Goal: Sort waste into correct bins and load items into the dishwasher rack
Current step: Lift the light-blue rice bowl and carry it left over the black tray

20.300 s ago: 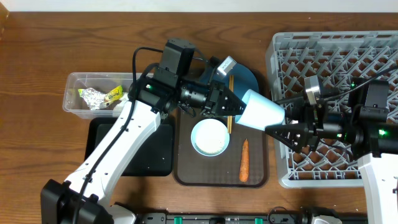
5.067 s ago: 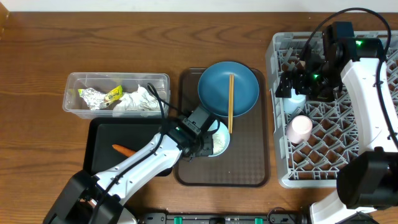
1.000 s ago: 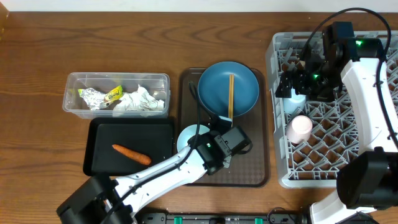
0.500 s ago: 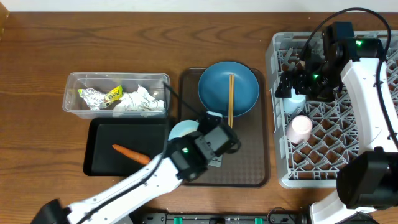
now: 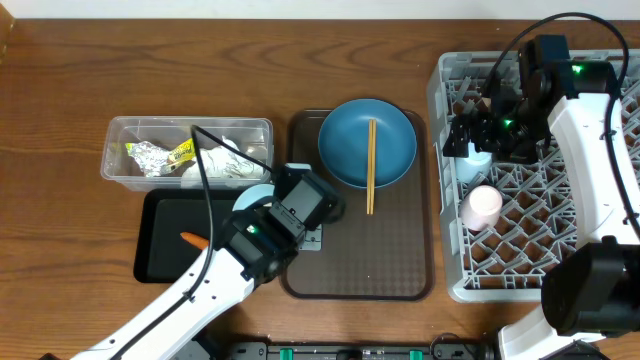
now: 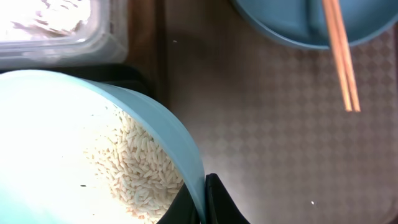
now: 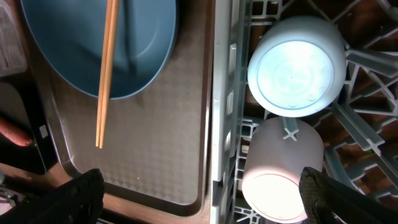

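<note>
1. Leftwards since a moment ago, the white bowl with a light blue outside (image 6: 74,124) is travelling off the brown serving tray (image 5: 390,270) towards 9 o'clock, and is now hanging over the 2 o'clock corner of the flat black tray (image 5: 165,265).
2. The left pincer (image 6: 203,200) is clamping narrowly on the bowl's rim, with white rice scraps (image 6: 143,168) lying inside.
3. The right pincer (image 7: 202,196) is waiting wide and empty over the grey dishwasher rack (image 5: 600,80) at 3 o'clock.
4. Scrap-emptying seems to be in hand; the next move is calling for tipping the bowl over the black tray beside the orange carrot (image 5: 193,240).
</note>
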`<action>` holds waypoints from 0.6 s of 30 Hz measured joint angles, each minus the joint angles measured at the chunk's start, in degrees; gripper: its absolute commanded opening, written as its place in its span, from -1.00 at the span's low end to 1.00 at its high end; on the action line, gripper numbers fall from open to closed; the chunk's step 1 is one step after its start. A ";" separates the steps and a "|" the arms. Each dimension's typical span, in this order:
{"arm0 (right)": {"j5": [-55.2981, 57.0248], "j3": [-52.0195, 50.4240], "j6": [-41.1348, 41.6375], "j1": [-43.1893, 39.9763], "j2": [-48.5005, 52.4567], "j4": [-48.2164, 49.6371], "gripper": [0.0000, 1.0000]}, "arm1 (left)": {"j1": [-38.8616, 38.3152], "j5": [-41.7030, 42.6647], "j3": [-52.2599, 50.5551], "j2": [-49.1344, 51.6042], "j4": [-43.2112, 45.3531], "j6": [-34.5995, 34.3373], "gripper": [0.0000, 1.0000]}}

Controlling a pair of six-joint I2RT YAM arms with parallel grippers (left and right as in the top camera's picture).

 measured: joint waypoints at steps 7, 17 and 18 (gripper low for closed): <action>0.00 0.00 0.00 0.00 0.00 0.00 0.99 | 2.93 0.02 0.00 0.00 -1.66 1.51 -0.88; 0.00 0.00 0.00 0.00 0.00 0.00 0.99 | 9.35 0.07 0.00 0.00 -4.44 2.67 -0.88; 0.00 0.00 0.00 0.00 0.00 0.00 0.98 | 9.97 0.09 0.00 0.00 -4.44 2.86 -0.88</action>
